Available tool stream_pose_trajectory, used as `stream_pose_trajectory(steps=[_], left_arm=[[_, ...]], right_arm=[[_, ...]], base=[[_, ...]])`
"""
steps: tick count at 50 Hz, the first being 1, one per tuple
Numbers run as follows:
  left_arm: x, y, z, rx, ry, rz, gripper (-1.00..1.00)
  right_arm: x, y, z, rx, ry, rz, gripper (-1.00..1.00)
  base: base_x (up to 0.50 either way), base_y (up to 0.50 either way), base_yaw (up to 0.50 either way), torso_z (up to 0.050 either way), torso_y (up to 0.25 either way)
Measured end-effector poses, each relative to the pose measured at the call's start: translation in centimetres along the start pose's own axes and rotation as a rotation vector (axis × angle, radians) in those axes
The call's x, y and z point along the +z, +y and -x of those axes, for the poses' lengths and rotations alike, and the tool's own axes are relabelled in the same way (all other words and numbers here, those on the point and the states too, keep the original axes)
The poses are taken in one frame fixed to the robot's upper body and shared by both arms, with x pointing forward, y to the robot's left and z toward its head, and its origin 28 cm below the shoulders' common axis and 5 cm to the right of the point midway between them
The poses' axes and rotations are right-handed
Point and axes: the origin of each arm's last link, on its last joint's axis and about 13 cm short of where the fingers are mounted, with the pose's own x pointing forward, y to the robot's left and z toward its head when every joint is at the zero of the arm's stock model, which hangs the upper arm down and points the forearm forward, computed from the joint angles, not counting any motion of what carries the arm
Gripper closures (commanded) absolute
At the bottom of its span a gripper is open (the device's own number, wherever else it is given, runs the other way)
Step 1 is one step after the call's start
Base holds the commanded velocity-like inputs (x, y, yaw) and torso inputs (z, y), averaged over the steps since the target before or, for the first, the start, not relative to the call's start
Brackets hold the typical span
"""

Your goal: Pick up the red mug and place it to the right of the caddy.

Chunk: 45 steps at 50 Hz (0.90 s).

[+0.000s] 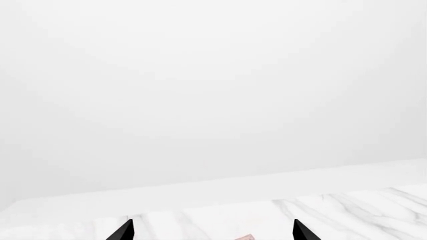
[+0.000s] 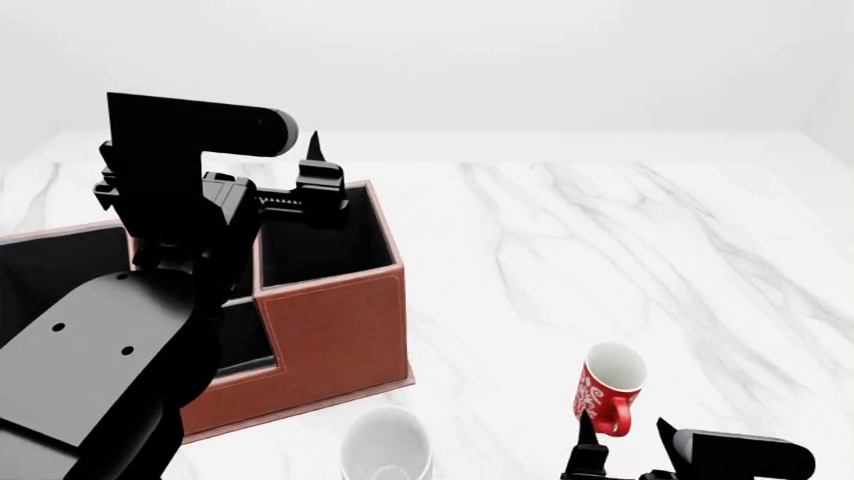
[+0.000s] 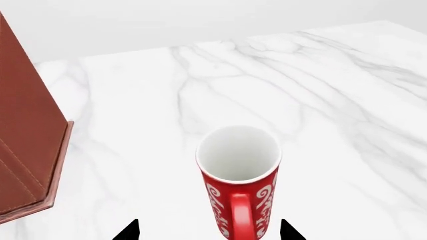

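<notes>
Squarely — red mug (image 3: 239,185) just beyond claw (image 3: 210,231) tips

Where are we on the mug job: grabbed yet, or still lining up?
Lining up. Done: the right gripper is just short of the red mug, open fingers not yet around it, handle facing the camera. In hand: closing in for the grasp; the mug stands upright on the table, not lifted. Left: grip, lift, set it down right of the caddy. The left gripper hovers open above the caddy.
</notes>
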Motion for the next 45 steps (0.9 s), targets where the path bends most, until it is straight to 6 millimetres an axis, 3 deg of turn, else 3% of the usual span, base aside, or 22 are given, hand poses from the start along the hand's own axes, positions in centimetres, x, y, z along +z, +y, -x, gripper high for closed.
stream_pose_trajectory(steps=[28, 45], left_arm=[[-0.3, 0.1, 0.0, 0.005, 0.005, -0.001, -1.00], [-0.4, 0.1, -0.1, 0.005, 0.007, -0.003, -1.00]], right_arm=[[-1.0, -0.7, -1.1, -0.072, 0.044, -0.019, -1.00], [-1.6, -0.9, -3.6, -0.043, 0.090, -0.023, -1.00]], base=[[0.00, 0.00, 0.00, 0.000, 0.000], [0.00, 0.00, 0.00, 0.000, 0.000]])
